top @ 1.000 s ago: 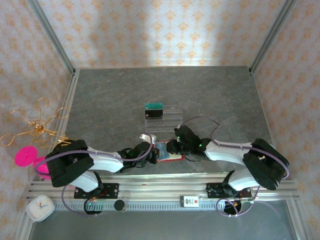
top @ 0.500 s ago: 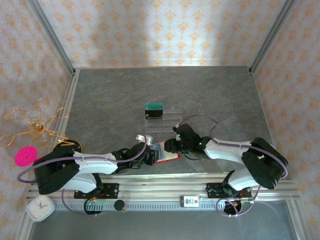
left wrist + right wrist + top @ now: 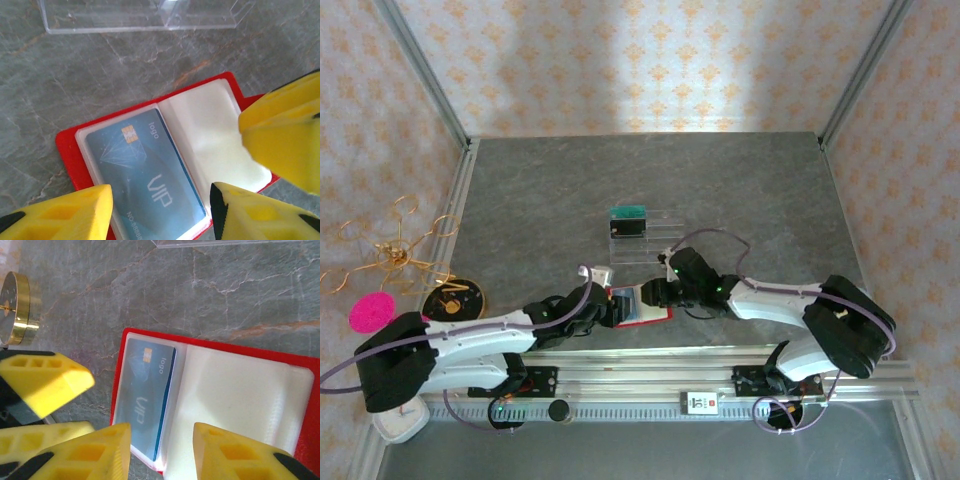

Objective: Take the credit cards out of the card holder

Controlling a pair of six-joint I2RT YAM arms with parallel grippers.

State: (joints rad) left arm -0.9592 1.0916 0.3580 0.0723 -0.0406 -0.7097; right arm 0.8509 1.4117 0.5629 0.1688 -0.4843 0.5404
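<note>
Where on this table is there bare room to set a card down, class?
Bare: the table between the clear tray and the back wall, and the right side past the right arm. Crowded: near middle, where the left pincer and right pincer meet over the card holder.

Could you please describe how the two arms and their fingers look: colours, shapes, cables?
The left arm and the right arm both have smooth white shells with bulky black joints. A thin lilac cable loops along each one. The fingers are bright yellow wedges with hollow square cells and black trim.
</note>
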